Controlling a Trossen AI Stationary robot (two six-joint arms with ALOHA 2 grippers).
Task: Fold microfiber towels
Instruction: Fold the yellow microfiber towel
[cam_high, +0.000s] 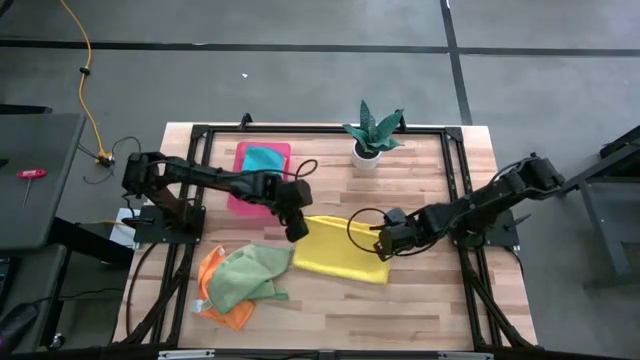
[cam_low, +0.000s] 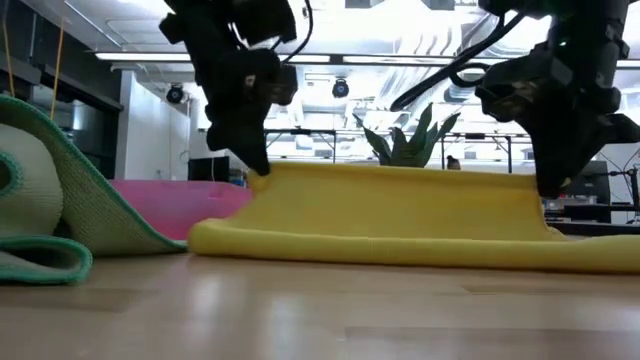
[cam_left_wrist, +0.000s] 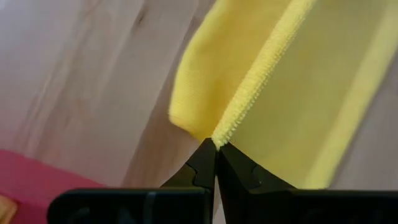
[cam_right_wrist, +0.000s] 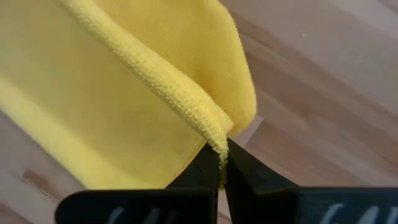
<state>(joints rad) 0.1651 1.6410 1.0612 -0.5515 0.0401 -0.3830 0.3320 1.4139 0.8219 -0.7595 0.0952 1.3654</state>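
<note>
A yellow microfiber towel (cam_high: 340, 252) lies mid-table, folded over, with its lower fold (cam_low: 400, 248) on the wood. Its upper edge (cam_low: 400, 172) is raised and stretched between my two grippers. My left gripper (cam_high: 297, 232) is shut on the towel's left corner and my right gripper (cam_high: 385, 245) on its right corner. A light green towel (cam_high: 245, 275) lies crumpled on an orange towel (cam_high: 213, 297) at the near left. A teal towel (cam_high: 263, 158) rests in the pink tray (cam_high: 240, 195). My left gripper pinches the yellow towel's hemmed corner (cam_left_wrist: 219, 132) between its two fingertips, coming steeply from above. The corner is held above the table, and the hem runs taut away from the fingers. My right gripper pinches the opposite hemmed corner (cam_right_wrist: 214, 134) between its two fingers, pointing steeply down. That corner is raised off the wood, and the cloth falls from it to the fold on the table.
A potted plant (cam_high: 372, 135) stands at the table's far edge, right of the pink tray. Bare wood shows at the near side (cam_high: 400, 315) and at the right of the yellow towel.
</note>
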